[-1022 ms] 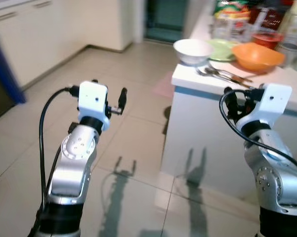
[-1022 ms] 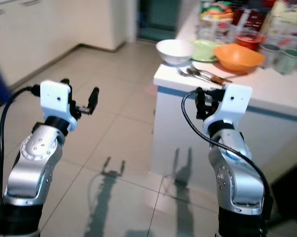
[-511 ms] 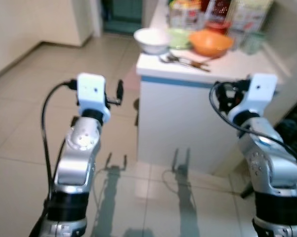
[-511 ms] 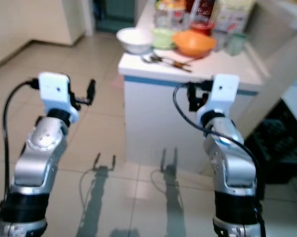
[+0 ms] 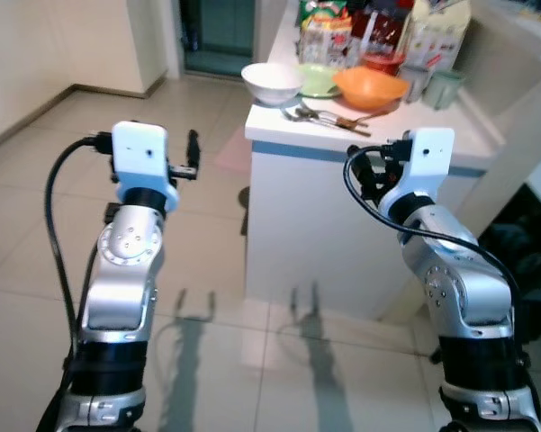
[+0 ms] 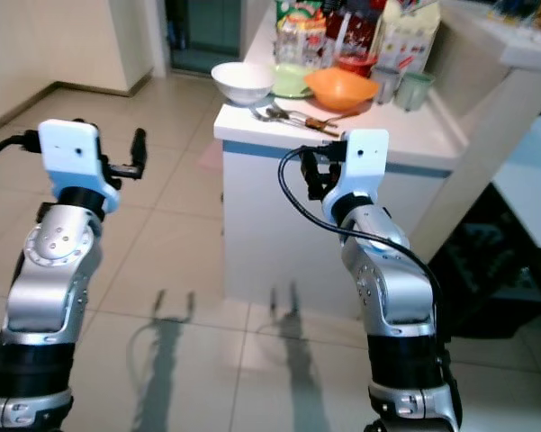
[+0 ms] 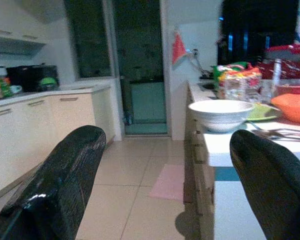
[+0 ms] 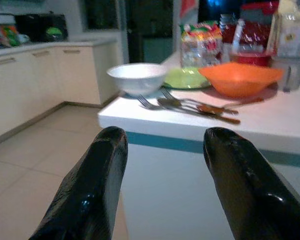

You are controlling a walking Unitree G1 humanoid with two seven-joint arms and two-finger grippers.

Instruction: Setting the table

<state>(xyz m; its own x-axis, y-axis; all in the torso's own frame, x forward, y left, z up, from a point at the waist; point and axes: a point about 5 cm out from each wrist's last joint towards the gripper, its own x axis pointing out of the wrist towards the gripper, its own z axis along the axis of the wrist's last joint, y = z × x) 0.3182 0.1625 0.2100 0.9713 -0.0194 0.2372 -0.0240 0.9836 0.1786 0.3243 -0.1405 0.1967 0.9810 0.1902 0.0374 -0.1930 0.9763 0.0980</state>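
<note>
I see the counter (image 6: 405, 135) ahead and to my right, its near corner pointing toward me. The big bowl (image 6: 242, 81) sits at the counter's left edge, the plate (image 6: 291, 83) just right of it, and another bowl (image 6: 340, 87) right of that. The cutlery (image 6: 293, 117) lies before them near the front edge. Packages (image 6: 342, 27) stand behind, two cups (image 6: 400, 87) farther right.

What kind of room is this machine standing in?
Most likely a home kitchen. A white counter holds bowls, cutlery and food packets, cabinets with a worktop line one wall, and the floor is tiled.
</note>
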